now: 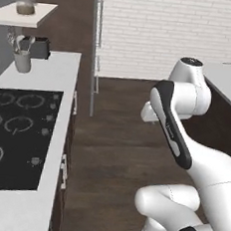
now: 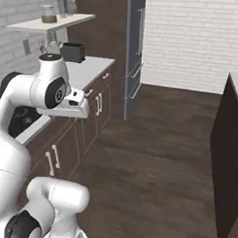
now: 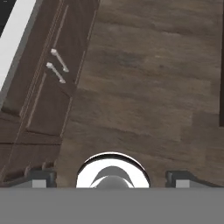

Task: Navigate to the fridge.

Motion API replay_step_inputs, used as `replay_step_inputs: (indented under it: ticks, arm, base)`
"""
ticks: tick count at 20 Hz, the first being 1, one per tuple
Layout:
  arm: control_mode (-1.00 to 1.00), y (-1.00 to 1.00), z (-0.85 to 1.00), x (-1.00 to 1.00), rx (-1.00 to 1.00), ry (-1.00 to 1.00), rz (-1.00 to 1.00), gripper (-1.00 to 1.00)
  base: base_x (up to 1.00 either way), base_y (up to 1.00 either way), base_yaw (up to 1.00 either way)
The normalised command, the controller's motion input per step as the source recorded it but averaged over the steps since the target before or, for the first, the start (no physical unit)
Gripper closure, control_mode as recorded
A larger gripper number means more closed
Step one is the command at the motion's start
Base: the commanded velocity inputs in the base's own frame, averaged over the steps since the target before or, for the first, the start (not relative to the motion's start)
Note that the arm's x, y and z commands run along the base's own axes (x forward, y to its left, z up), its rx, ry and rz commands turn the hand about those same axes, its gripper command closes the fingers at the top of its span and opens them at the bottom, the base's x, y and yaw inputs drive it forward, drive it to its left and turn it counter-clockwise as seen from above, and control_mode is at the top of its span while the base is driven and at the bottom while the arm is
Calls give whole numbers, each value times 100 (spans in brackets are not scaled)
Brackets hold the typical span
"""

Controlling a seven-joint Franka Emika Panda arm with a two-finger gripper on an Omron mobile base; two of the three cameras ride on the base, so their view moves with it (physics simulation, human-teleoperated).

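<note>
Dark wood floor [image 2: 153, 161] stretches ahead, and the fridge [image 2: 134, 48] stands at the far end of the left-hand counter [image 2: 88, 71], well apart from the base. Fingers [image 3: 41, 178] sit spread and empty. Drift left and the folded arm could clip the cabinets [image 2: 66, 148]; the island [image 2: 226, 158] crowds the right.

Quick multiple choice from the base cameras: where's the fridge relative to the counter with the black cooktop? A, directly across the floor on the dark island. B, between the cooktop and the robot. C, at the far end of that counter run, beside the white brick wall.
C: the fridge stands past the counter with the cooktop, next to the white brick wall.
</note>
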Motion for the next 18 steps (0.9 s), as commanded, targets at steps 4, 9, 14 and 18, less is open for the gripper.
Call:
replay_step_inputs:
  ticks: [4, 9, 14, 18]
  arm:
    - [100, 0, 0, 0, 0, 0, 0, -100]
    - [100, 0, 0, 0, 0, 0, 0, -100]
    - [100, 0, 0, 0, 0, 0, 0, -100]
    - [100, 0, 0, 0, 0, 0, 0, -100]
  base:
    - [100, -34, -14]
    - [100, -11, -11]
    - [100, 0, -5]
    - [100, -1, 0]
